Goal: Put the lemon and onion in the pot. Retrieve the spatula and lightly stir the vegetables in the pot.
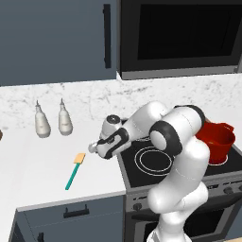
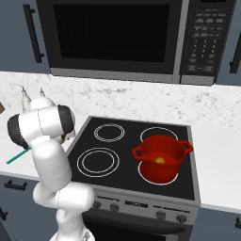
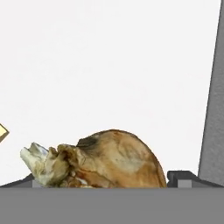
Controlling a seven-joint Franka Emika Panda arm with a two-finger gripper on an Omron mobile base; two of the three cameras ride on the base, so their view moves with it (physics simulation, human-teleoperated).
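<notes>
The tan-brown papery onion [image 3: 109, 159] lies right between my gripper's [image 3: 112, 179] dark fingertips [image 3: 180, 177], which press on both its sides over the white counter. In the left base view the gripper [image 1: 94, 147] hangs low over the counter just left of the stove, with the onion hidden by the hand. The teal-handled spatula [image 1: 74, 172] lies on the counter a little left of the hand, and its pale blade corner [image 3: 2, 132] shows in the hand view. The red pot [image 2: 160, 157] stands on the front right burner with the yellow lemon [image 2: 160, 160] inside.
Two white bottles [image 1: 52, 120] stand by the marble backsplash, behind the spatula. The black stove top [image 2: 113, 150] has bare burner rings left of the pot. A microwave [image 2: 127, 37] hangs above the stove.
</notes>
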